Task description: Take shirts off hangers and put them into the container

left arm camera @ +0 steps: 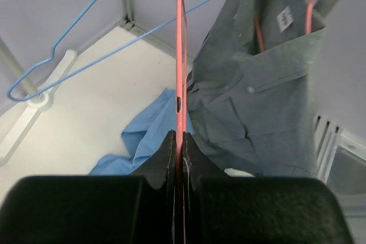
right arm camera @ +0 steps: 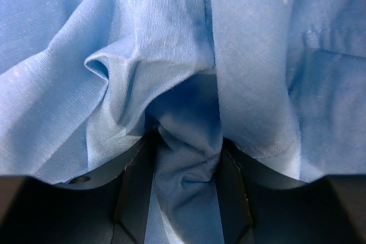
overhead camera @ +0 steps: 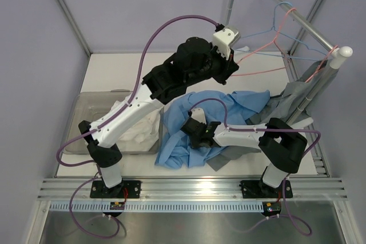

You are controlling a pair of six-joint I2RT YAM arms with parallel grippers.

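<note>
My left gripper (overhead camera: 232, 66) (left arm camera: 179, 136) is raised at the back, shut on the wire of a bare pink hanger (overhead camera: 266, 71) (left arm camera: 179, 55). A bare light blue hanger (overhead camera: 274, 30) (left arm camera: 86, 38) hangs on the rack beside it. The grey shirt (overhead camera: 297, 92) (left arm camera: 263, 101) hangs on a second pink hanger (left arm camera: 309, 4) at the right. The light blue shirt (overhead camera: 189, 112) (right arm camera: 143, 55) lies crumpled on the table. My right gripper (overhead camera: 195, 132) (right arm camera: 186, 164) is down in it, with a fold of its fabric lying between the fingers (right arm camera: 134, 187). The white shirt (overhead camera: 140, 130) lies in the container (overhead camera: 80, 107) at the left.
The white rack pole (overhead camera: 297, 18) runs diagonally across the back right, ending at an upright post with a white cap (overhead camera: 343, 51). Purple cables loop over both arms. Metal rails run along the table's near edge (overhead camera: 189, 190).
</note>
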